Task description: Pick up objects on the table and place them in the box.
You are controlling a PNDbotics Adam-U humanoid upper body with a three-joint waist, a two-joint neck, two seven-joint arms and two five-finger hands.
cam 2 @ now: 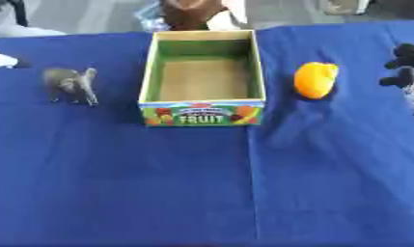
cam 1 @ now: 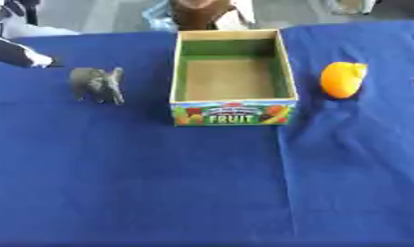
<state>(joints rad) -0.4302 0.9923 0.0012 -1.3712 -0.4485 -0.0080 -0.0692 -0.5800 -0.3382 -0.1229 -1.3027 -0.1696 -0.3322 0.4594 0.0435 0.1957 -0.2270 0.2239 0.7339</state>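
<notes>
A cardboard box (cam 1: 233, 107) with green inner walls and a "FRUIT" label stands open at the table's middle back, with nothing showing inside. A grey toy elephant (cam 1: 98, 84) stands upright to its left. An orange fruit (cam 1: 342, 79) lies to its right. My right hand (cam 2: 404, 72) comes in at the right edge, black fingers spread and pointing toward the fruit, a short gap away and holding nothing. A white and dark shape at the left edge, which I take for my left hand (cam 1: 20, 54), hovers beyond the elephant; its end is cut off.
A blue cloth (cam 1: 159, 183) covers the whole table, with a seam running down from the box's right corner. A brown object (cam 1: 197, 17) and a person's clothing sit just past the far edge behind the box.
</notes>
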